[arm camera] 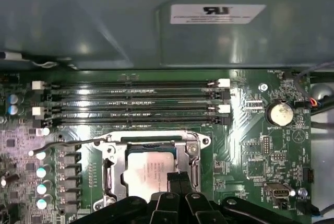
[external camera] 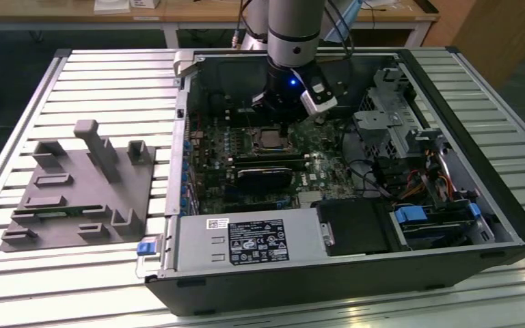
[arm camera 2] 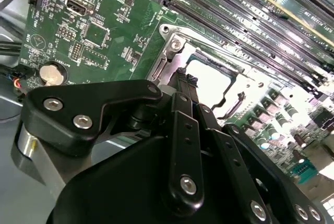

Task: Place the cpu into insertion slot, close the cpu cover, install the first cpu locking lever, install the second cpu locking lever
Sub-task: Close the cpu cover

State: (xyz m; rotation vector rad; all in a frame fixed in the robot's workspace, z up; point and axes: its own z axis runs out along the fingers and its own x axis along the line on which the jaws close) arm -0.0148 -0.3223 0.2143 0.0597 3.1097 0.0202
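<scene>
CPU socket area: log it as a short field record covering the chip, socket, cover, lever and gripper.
cpu: flat square chip with a silver-grey metal top, seated in the socket
insertion slot: dark square socket on the green circuit board
cpu cover: thin silvery metal frame, lying flat around the chip
lever: thin wire lever beside the cover; cannot tell whether it is latched
gripper: black gripper, tips together at the chip's edge

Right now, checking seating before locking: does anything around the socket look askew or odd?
The cpu lies square in the window of the cpu cover. One thin wire lever juts out sideways over the board, seemingly unlatched; nothing else stands out.
</scene>
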